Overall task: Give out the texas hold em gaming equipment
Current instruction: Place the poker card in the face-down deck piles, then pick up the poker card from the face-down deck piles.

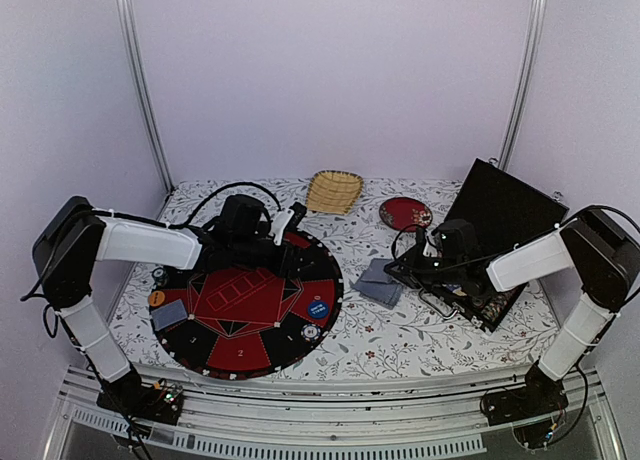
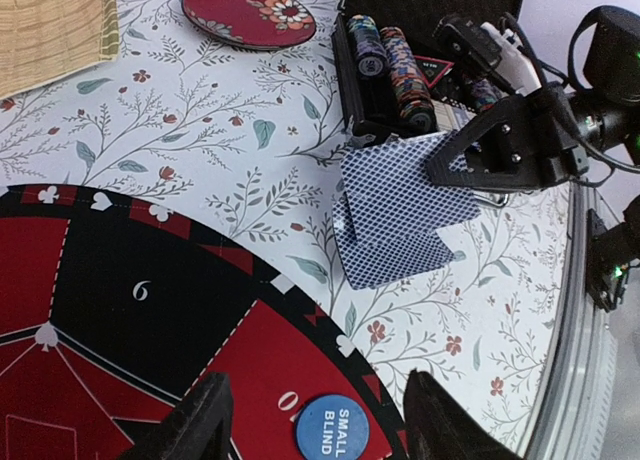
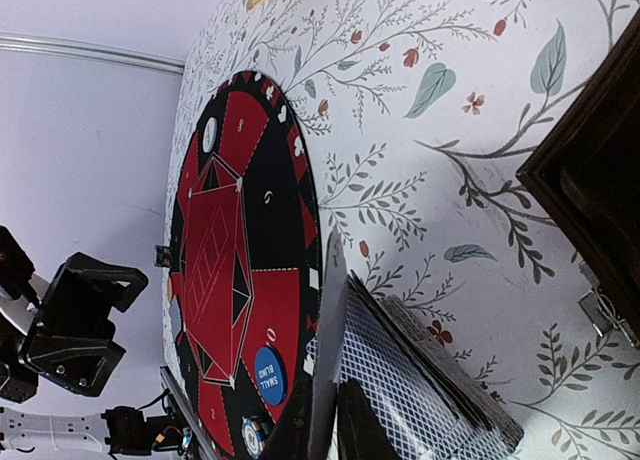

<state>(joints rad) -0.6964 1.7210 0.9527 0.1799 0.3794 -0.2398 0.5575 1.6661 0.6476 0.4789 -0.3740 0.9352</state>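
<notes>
The stack of blue-backed cards (image 2: 395, 235) lies on the floral bench (image 2: 200, 140), between the round red-and-black mat (image 2: 130, 300) and the open black case (image 1: 500, 215), whose tray holds rows of chips (image 2: 405, 75). The top card (image 3: 327, 330) is tipped up on edge, and the right fingers (image 3: 358, 430) are pinched narrowly on it. A blue Small Blind button (image 2: 335, 430) rests on the mat's right side. The left fingers (image 2: 195, 420) are spread wide above the button, holding nothing. The red plate (image 1: 405, 213) and the straw basket (image 1: 333, 190) sit at the far side.
</notes>
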